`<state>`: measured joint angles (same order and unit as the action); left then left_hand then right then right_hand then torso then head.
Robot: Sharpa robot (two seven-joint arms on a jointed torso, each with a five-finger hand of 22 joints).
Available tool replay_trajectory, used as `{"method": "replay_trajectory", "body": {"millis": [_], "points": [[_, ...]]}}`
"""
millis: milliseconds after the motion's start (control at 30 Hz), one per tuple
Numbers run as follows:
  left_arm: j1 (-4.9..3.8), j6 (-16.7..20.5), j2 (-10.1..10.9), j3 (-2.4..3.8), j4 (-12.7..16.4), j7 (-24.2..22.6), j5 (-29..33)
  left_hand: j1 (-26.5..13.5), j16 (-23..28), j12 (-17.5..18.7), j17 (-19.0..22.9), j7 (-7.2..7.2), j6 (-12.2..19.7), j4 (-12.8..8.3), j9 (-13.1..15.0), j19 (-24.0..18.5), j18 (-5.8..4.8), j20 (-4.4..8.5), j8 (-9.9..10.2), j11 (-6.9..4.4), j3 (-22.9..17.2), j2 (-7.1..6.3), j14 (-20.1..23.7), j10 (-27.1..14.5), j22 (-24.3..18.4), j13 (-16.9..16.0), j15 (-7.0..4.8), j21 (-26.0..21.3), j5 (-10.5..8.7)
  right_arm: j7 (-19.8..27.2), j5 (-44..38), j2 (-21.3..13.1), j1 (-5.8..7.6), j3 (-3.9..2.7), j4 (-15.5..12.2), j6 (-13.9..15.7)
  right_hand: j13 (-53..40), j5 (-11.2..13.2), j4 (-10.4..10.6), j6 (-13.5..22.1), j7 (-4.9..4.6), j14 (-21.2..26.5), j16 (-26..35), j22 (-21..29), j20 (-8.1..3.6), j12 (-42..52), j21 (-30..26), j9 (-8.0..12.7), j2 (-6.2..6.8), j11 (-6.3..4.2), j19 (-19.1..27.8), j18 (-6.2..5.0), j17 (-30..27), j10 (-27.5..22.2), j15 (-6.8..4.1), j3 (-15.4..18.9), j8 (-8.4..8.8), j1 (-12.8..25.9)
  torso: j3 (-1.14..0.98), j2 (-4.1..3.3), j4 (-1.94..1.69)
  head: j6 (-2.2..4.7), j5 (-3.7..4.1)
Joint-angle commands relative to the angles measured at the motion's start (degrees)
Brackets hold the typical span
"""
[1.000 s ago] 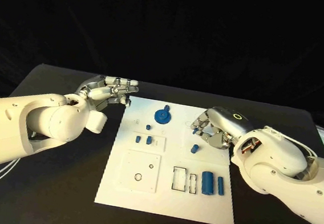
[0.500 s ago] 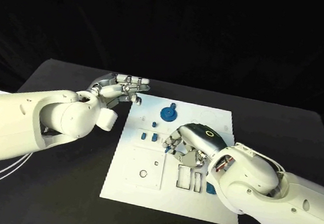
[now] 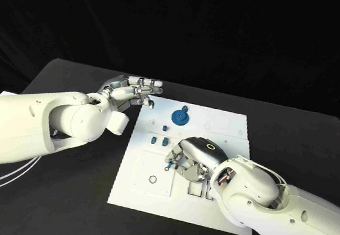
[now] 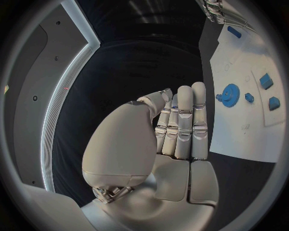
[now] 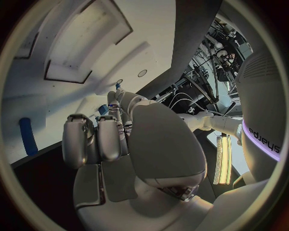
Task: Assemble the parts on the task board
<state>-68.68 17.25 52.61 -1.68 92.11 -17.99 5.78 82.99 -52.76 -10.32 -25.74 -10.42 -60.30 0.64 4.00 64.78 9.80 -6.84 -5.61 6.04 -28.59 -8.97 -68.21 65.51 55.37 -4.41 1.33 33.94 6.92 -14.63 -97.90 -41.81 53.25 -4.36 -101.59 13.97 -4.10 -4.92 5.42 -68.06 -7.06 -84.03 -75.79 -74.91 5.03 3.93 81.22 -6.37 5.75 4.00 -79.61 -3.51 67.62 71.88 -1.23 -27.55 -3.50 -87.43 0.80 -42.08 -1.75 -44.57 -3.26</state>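
Note:
The white task board [image 3: 229, 130] lies in the middle of the black table. A blue gear [image 3: 181, 117] sits near its far edge, with three small blue parts [image 3: 160, 141] just nearer. My right hand [image 3: 190, 157] hovers low over the board's middle. Its fingertips pinch a small blue part [image 5: 103, 109], whose tip pokes out over the board [image 3: 168, 167]. My left hand [image 3: 130, 91] hangs by the board's far left corner with fingers side by side, loosely bent, holding nothing. The left wrist view shows the gear [image 4: 230, 93] and small blue parts [image 4: 265, 80].
A square recessed plate [image 3: 154, 175] with a small hole takes up the board's near left. In the right wrist view a blue cylinder [image 5: 24, 136] lies on the board beside recessed slots [image 5: 84, 53]. Bare black table [image 3: 306, 139] surrounds the board.
My right hand has moved from the board's right side to over its middle, nearer the recessed plate. The left hand has hardly moved. The camera has shifted.

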Motion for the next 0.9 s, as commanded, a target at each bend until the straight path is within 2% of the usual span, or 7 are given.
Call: {"method": "replay_trajectory", "body": {"millis": [33, 233, 467, 767, 900], "points": [[-0.01, -1.09, -0.13, 0.03, 0.08, -0.21, 0.36, -0.08, -0.22, -0.25, 0.05, -0.01, -0.44, 0.07, 0.03, 0.05, 0.69, 0.29, -0.25, 0.01, 0.28, 0.28, -0.03, 0.05, -0.07, 0.0, -0.43, -0.23, 0.36, 0.61, -0.93, 0.29, -0.15, 0.07, 0.32, -1.57, -0.1, -0.2, -0.08, 0.14, -0.27, -2.16, -0.16, -1.29, 0.25, -0.16, 0.05, -0.07, 0.03, -0.36, -0.15, -0.02, -0.07, 0.22, 0.36, -0.21, -0.36, 0.43, -0.06, 0.05, 0.06, -0.18, -0.14], [-0.01, -1.15, -0.08, 0.02, 0.11, -0.14, 0.36, -0.14, -0.22, -0.3, 0.08, -0.01, -0.42, 0.05, 0.01, 0.04, 0.69, 0.29, -0.26, 0.02, 0.35, 0.29, -0.01, 0.02, -0.09, 0.01, -0.42, -0.25, 0.36, 0.5, -1.17, 0.69, -0.26, 0.22, 0.67, -2.0, -0.09, -0.22, -0.13, 0.17, -0.29, -2.15, -0.15, -1.26, 0.26, -0.16, 0.03, -0.08, 0.07, -0.34, -0.13, -0.03, -0.09, 0.2, 0.38, -0.22, -0.35, 0.53, -0.08, 0.03, -0.02, -0.36, -0.3], [-0.01, -1.2, -0.03, 0.02, 0.12, -0.05, 0.36, -0.14, -0.22, -0.3, 0.08, -0.01, -0.42, 0.05, 0.01, 0.04, 0.69, 0.29, -0.26, 0.02, 0.35, 0.29, -0.01, 0.02, -0.09, 0.01, -0.42, -0.25, 0.36, 0.35, -1.51, 0.95, -0.28, 0.3, 0.74, -2.69, -0.09, -0.23, -0.18, 0.18, -0.32, -2.14, -0.14, -1.23, 0.28, -0.15, 0.01, -0.1, 0.11, -0.32, -0.1, -0.04, -0.12, 0.19, 0.41, -0.23, -0.36, 0.69, -0.09, 0.03, 0.04, -0.55, -0.46], [-0.01, -1.3, 0.03, 0.02, 0.2, 0.11, 0.36, -0.15, -0.22, -0.3, 0.09, -0.01, -0.42, 0.04, 0.01, 0.03, 0.68, 0.28, -0.26, 0.02, 0.36, 0.29, 0.0, 0.01, -0.09, 0.01, -0.42, -0.26, 0.36, -1.1, -3.57, 1.31, -0.29, 0.49, 0.59, -5.71, -0.08, -0.15, -0.36, 0.19, -0.32, -2.11, -0.09, -1.16, 0.35, -0.14, -0.05, -0.17, 0.25, -0.28, -0.02, -0.06, -0.24, 0.12, 0.46, -0.14, -0.39, 1.35, -0.06, 0.03, 0.04, -0.67, -0.43], [-0.01, -1.35, 0.07, 0.02, 0.25, 0.18, 0.36, -0.18, -0.22, -0.33, 0.13, -0.01, -0.39, 0.01, 0.0, 0.02, 0.68, 0.28, -0.25, 0.02, 0.41, 0.29, 0.02, -0.05, -0.1, 0.03, -0.42, -0.28, 0.37, -2.08, -5.04, 1.52, -0.28, 0.66, 0.59, -6.12, 0.02, -0.19, -0.42, 0.61, -0.39, -2.01, 0.11, -0.89, 0.45, -0.26, -0.25, -0.15, 0.51, -0.16, 0.22, -0.13, -0.6, -0.37, 0.57, 0.19, -0.23, 2.35, -0.07, 0.04, 0.02, -0.71, -0.4]]}}
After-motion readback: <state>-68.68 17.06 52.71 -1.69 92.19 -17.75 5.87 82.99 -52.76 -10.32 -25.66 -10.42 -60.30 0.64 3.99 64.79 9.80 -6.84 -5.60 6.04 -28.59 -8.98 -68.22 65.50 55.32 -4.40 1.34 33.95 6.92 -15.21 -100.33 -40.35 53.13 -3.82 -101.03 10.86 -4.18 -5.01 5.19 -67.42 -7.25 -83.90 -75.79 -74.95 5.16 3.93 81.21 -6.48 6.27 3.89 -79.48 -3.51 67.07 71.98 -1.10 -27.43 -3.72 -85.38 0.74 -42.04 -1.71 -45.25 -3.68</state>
